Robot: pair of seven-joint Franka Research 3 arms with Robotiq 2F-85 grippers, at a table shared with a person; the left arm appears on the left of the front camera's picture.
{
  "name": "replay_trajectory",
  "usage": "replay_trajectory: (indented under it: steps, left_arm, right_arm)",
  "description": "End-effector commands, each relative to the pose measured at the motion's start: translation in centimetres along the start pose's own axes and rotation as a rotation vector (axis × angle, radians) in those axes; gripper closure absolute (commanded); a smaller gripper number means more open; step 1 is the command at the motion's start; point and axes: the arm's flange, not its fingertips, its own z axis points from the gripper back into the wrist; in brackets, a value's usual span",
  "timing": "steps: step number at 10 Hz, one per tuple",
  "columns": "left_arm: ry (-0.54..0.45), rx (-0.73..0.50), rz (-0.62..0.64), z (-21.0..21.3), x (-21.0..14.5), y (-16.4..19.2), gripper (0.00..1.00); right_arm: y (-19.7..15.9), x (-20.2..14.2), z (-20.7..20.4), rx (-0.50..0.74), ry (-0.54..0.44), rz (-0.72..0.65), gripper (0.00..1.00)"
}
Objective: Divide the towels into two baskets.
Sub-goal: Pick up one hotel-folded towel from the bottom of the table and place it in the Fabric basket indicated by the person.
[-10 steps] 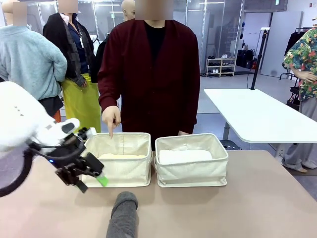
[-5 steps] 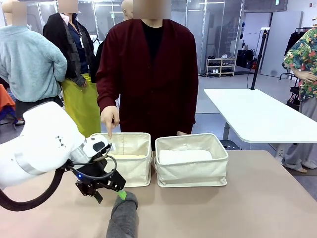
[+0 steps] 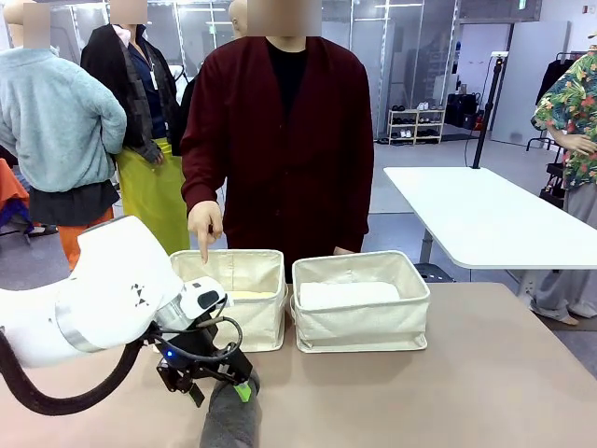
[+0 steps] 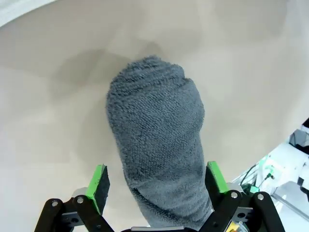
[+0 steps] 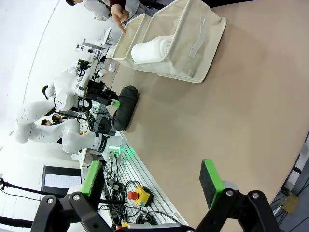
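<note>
You're in robot lab / demo hall, not home. Glass partition walls [image 3: 187, 28], grey open floor [image 3: 420, 159], white worktable [image 3: 485, 219], shoe rack [image 3: 415, 126], clothes rail [image 3: 560, 75] at back. Cable tangle and red e-stop button [image 5: 133, 195] beside your table.

Past the tan table [image 3: 485, 373] we see a bright, open room with a pale grey floor [image 3: 424, 154] and glass partitions [image 3: 410, 47] along the far side. A white table [image 3: 485, 219] stands at the right, with a black pole [image 3: 487, 112] behind it and a low shoe rack [image 3: 415, 124] against the glass. A clothes rail [image 3: 560, 70] stands in the far right corner.
</note>
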Motion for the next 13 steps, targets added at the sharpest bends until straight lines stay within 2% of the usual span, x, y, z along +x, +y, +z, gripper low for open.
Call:
replay_trajectory:
  steps: [1, 4, 5, 10, 13]
  left_arm:
    - [0.007, -0.003, 0.008, -0.9, -6.9, 2.0, 0.0]
    - [0.038, -0.004, -0.013, -2.2, -7.2, 1.9, 0.0]
    - [0.059, -0.01, -0.046, -2.7, -7.5, 1.9, 0.03]
    - [0.03, -0.058, -0.101, -3.2, -8.4, 1.3, 0.52]
    - [0.003, -0.061, -0.118, -1.5, -8.8, 0.5, 0.79]
  right_arm:
    - [0.3, -0.2, 0.0, -0.016, 0.008, -0.003, 0.0]
    - [0.3, -0.2, 0.0, -0.016, 0.008, -0.003, 0.0]
    - [0.3, -0.2, 0.0, -0.016, 0.008, -0.003, 0.0]
    - [0.3, -0.2, 0.0, -0.016, 0.008, -0.003, 0.0]
    - [0.3, -0.2, 0.0, -0.016, 0.008, -0.003, 0.0]
